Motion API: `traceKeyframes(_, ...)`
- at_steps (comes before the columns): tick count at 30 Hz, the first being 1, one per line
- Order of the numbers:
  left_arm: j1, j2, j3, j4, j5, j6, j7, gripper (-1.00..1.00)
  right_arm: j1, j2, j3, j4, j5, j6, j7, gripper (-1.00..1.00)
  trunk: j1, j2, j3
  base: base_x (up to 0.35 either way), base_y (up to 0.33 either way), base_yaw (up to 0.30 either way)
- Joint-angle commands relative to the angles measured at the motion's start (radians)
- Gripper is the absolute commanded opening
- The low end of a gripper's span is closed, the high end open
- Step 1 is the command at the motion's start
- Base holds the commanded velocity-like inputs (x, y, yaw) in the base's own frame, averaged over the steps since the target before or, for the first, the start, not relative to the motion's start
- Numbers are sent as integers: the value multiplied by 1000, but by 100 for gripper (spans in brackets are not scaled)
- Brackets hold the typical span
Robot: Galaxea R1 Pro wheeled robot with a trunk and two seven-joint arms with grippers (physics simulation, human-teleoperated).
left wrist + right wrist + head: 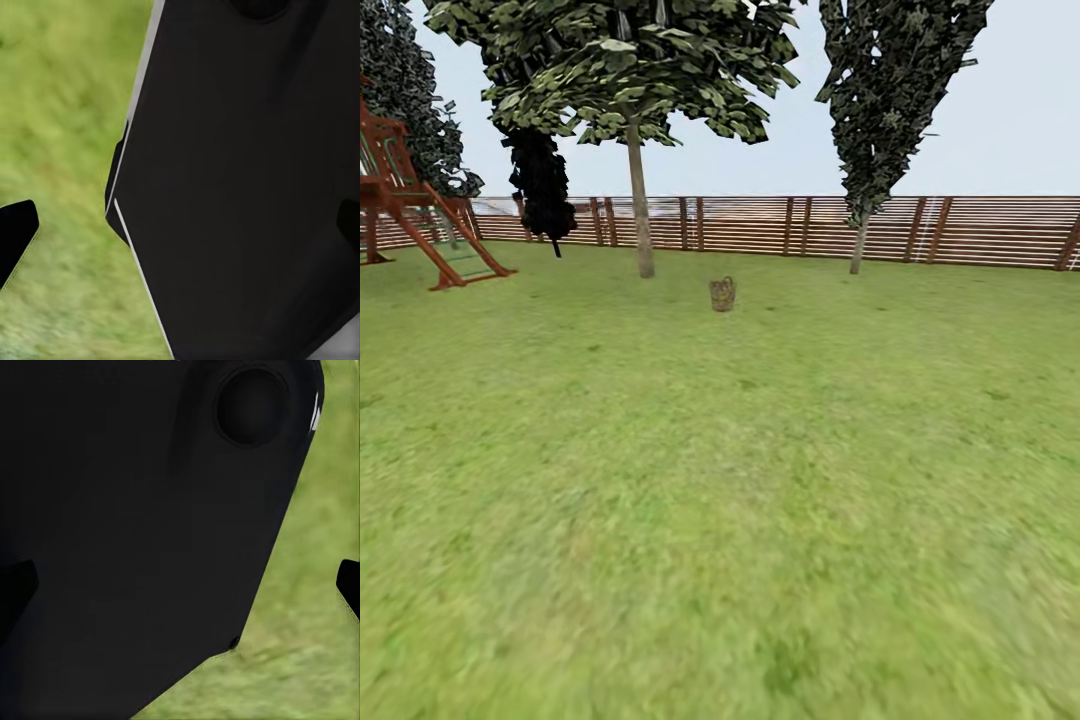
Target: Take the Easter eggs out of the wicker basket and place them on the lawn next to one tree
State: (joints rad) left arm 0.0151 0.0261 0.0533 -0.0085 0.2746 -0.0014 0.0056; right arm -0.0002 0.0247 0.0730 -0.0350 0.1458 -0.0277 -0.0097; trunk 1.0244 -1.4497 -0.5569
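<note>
The wicker basket (722, 294) stands far off on the lawn (720, 480), small and tan, near the middle of the head view. The Easter eggs are hidden from here. A tree (640, 215) with a pale trunk and broad green leaves rises just left of and behind the basket. In the left wrist view, my left gripper (180, 225) is open, its dark fingertips (16, 232) at the frame's edges, with a black body panel and grass behind. My right gripper (180, 585) is open the same way, one fingertip (349, 585) over grass.
A brown slat fence (760, 225) closes the garden at the back. A red-brown wooden play frame (415, 205) stands at far left. A narrow dark columnar tree (860, 235) grows right of the basket, and a dark one (543, 190) left of the pale trunk. Open grass lies between me and the basket.
</note>
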Motion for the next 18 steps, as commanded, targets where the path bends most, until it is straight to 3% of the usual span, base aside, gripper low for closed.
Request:
traceKeyframes(1, 0, 0, 5, -1, 2, 0, 1, 100, 0, 0, 7, 0, 3, -1, -1, 100, 1, 0, -1, 310, 142, 0)
traceKeyframes(18, 0, 0, 4, -1, 2, 0, 1, 100, 0, 0, 7, 0, 3, -1, -1, 100, 1, 0, -1, 310, 143, 0)
